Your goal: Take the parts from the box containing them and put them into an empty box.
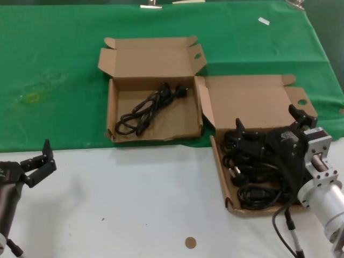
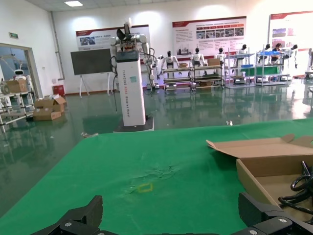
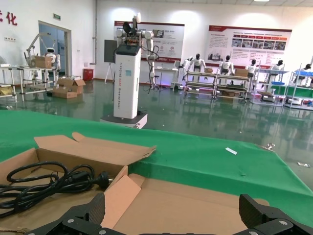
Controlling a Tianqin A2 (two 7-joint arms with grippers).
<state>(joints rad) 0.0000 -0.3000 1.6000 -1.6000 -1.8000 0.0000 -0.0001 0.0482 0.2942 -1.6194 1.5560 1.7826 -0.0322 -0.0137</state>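
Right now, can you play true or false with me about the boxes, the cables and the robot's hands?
1. Both cardboard boxes have their lids open. True.
2. The left box holds a big heap of cables. False: it holds one looped cable; the heap lies in the right box.
3. The right tool is over the right box with its fingers spread. True.
4. The left tool is holding a cable. False: it is open and holds nothing, over the white table, away from both boxes.
5. The left box sits on the green cloth. True.
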